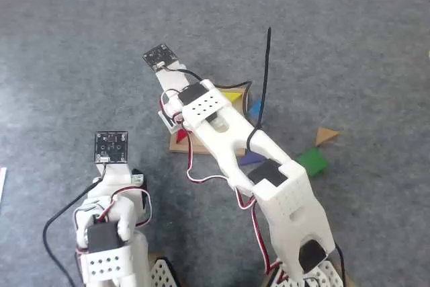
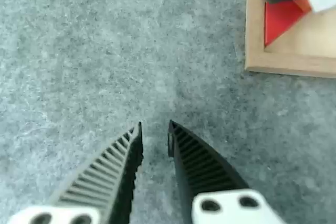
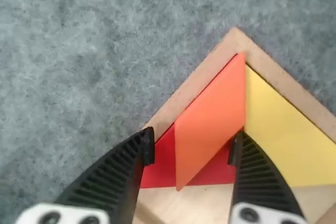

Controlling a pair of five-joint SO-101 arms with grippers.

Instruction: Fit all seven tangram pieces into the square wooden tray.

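Lower left, my left end effector (image 2: pixel 155 132) hangs over the table (image 2: pixel 79 51), fingers slightly apart, empty. At centre, the right end effector (image 3: pixel 191 148) straddles the orange piece (image 3: pixel 210 119) in the tray (image 3: pixel 199 81) corner, fingers apart, probably to seat it flat. The green piece (image 1: pixel 312 162) waits right.

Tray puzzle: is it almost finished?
Not yet. The yellow and red pieces sit in the tray. The right claw straddles an orange piece lying over the red one. Left on the mat: green, tan, blue and purple pieces.
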